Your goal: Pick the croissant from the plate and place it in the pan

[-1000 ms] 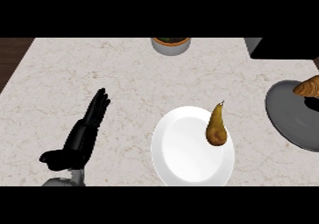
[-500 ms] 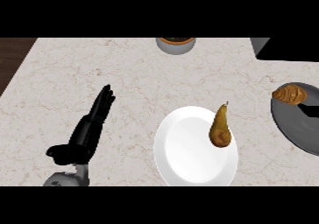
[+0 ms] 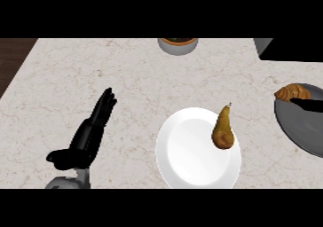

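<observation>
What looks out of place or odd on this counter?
Little stands out. The croissant already lies in the pan, not on the white plate, where a pear rests near the right rim. The left hand rests open.

Even, bright light; the plate (image 3: 190, 155) glares white, with faint shadows.

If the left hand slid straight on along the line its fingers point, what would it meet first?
Probably nothing close: the left hand points up and slightly right over bare counter. The bowl at the far edge lies right of that line, though depth is unclear.
</observation>
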Tool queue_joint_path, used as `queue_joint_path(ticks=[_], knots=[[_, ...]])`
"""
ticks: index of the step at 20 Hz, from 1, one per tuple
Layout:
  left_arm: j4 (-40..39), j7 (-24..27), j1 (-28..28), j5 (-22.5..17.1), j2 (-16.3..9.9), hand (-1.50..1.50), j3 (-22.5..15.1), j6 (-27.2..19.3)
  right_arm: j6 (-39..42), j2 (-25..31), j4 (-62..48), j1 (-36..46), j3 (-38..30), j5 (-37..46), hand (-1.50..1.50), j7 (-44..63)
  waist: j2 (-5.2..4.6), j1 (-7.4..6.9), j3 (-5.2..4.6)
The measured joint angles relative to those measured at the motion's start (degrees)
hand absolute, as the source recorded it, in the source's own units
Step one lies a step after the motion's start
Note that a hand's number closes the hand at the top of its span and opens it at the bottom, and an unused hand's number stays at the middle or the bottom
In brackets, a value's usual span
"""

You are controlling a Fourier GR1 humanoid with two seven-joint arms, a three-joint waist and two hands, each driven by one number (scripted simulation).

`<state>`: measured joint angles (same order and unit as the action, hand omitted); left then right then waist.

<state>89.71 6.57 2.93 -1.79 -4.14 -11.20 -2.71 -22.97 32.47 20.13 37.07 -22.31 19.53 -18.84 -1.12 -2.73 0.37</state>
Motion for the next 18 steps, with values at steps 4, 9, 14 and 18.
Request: queue_joint_path(ticks=[4, 9, 14, 18], knots=[[0.2, 0.0, -0.3, -0.3, -0.6, 0.00, 1.2, 0.1, 1.1, 0.5, -0.7, -0.3, -5.2, -5.2, -1.50, -6.7, 0.25, 0.66, -0.08], [0.1, 0.3, -1.2, -0.1, -0.4, 0.00, 1.4, -0.1, 9.2, 3.1, -2.0, -2.3, -10.2, -11.1, -1.50, -11.5, 0.61, 1.59, -0.19], [1.2, -0.7, -1.7, -0.1, -0.4, 0.00, 1.7, -0.3, 23.4, 6.6, -2.1, -7.4, -13.3, -16.2, -1.50, -15.3, 0.96, 2.51, -0.25], [0.9, -0.3, -1.8, -0.7, -0.8, 0.00, 2.7, 0.5, 31.6, 7.3, -2.1, -12.6, -13.5, -17.9, -1.50, -20.2, 1.01, 2.62, -0.29]])
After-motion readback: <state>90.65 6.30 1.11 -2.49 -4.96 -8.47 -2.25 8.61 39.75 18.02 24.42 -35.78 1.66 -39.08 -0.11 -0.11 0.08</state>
